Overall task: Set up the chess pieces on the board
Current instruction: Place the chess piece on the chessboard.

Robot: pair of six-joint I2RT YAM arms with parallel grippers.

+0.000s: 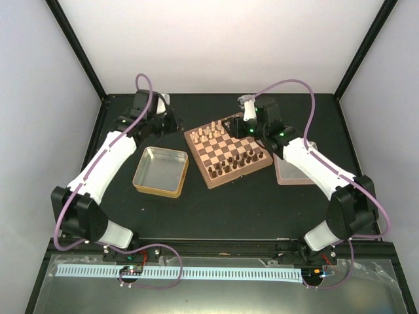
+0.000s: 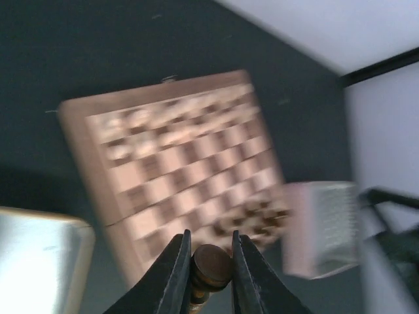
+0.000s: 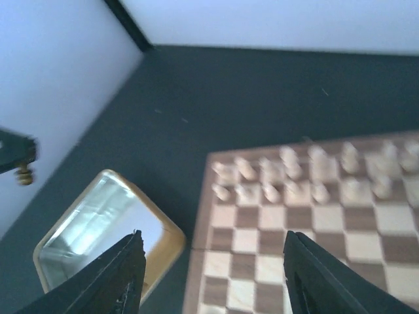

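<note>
Your board point(image 1: 227, 149) lies cornerwise at mid-table, so each arm reaches one side of it. A left tin point(image 1: 161, 171) sits at its 8 o'clock and a right tin point(image 1: 291, 171) at its 4. Your right gripper point(image 3: 213, 242) hangs over the board's 1 o'clock corner, jaws wide and empty, free for a pick. Your left gripper point(image 2: 211, 248), off the board at 10 o'clock, pinches one dark piece point(image 2: 211, 267) near its base, so that it would land head first.

Lab test cell, white panel walls point(image 1: 216, 46), black frame point(image 1: 77, 51), dark table point(image 1: 229, 209)
</note>
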